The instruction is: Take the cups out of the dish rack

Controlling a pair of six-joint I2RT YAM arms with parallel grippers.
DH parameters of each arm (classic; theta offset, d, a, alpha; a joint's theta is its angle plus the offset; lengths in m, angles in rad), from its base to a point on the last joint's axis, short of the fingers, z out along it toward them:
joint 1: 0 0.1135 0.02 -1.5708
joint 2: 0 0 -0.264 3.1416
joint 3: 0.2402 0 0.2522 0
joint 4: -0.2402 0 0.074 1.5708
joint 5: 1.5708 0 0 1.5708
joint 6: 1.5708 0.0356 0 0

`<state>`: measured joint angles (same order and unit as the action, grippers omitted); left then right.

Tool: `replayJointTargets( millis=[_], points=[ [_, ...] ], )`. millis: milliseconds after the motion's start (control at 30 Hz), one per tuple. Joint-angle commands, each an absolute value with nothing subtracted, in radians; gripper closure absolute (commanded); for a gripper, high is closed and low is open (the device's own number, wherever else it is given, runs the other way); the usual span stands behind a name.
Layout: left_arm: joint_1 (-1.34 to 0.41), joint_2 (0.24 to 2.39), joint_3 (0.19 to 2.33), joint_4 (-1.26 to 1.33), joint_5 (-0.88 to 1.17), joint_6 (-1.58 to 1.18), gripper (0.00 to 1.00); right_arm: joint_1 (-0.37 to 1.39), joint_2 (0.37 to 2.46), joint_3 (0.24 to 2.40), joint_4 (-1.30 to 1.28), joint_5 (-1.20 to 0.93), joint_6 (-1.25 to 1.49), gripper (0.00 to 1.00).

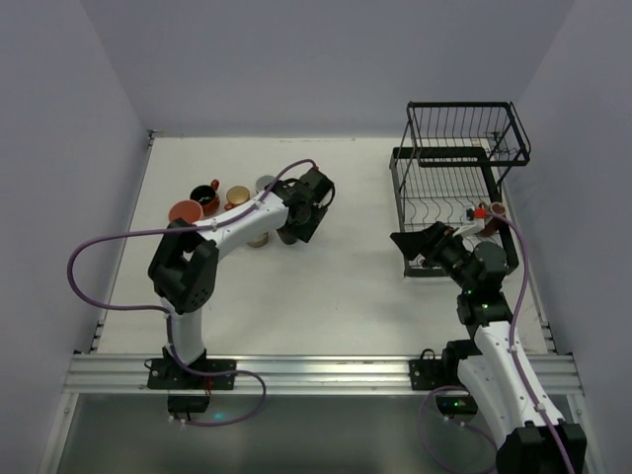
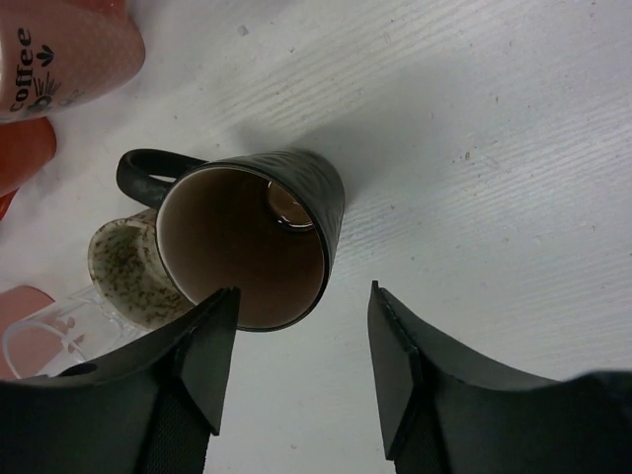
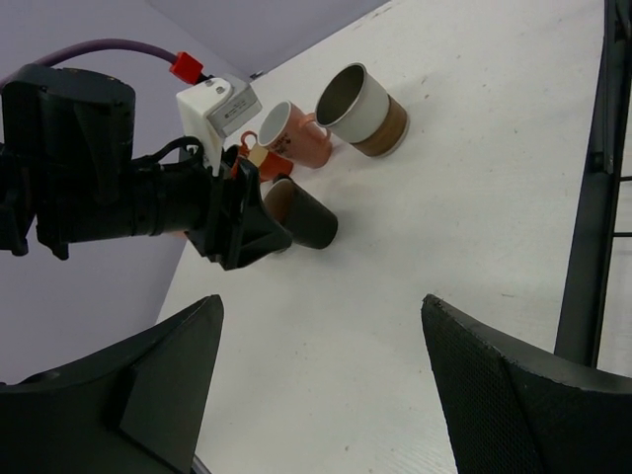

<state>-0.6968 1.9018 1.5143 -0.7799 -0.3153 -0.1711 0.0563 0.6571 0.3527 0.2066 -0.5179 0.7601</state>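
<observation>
Left end effector [image 2: 301, 296] is spread wide and gripping nothing, with a black mug [image 2: 247, 247] standing upright on the table [image 1: 355, 296] right at its fingertips. The other mugs [image 1: 237, 197] sit bunched beside it, toward the far left corner. Right end effector [image 3: 321, 326] is wide open too and empty, hovering by the dish rack [image 1: 461, 103] in the far right corner.

Bare desk [image 1: 365, 286] lies open in the middle; cups [image 1: 212, 200] crowd the left hand [image 2: 296, 316], the dish rack [image 1: 464, 158] flanks the right hand [image 3: 321, 336].
</observation>
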Motion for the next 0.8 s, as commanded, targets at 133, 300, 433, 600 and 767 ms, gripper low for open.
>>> replayJointTargets(
  millis=[133, 300, 433, 600, 767],
  points=[
    [-0.701, 1.836, 1.534, -0.793, -0.322, -0.130, 0.32, 0.060, 0.663, 0.417, 0.115, -0.365, 0.687, 0.18],
    [-0.732, 1.642, 1.487, -0.710, -0.331, -0.152, 0.18, 0.058, 0.689, 0.445, 0.020, -0.119, 0.624, 0.22],
    [-0.769, 1.193, 1.252, -0.374, -0.246, -0.160, 0.08, 0.055, 0.736, 0.492, -0.034, 0.090, 0.592, 0.27],
    [-0.772, 0.884, 1.039, -0.232, -0.060, -0.216, 0.00, 0.009, 0.794, 0.570, -0.049, 0.287, 0.551, 0.30],
    [-0.772, 0.703, 0.845, -0.241, 0.031, -0.215, 0.00, -0.093, 0.906, 0.653, -0.052, 0.390, 0.508, 0.29]
  ],
)
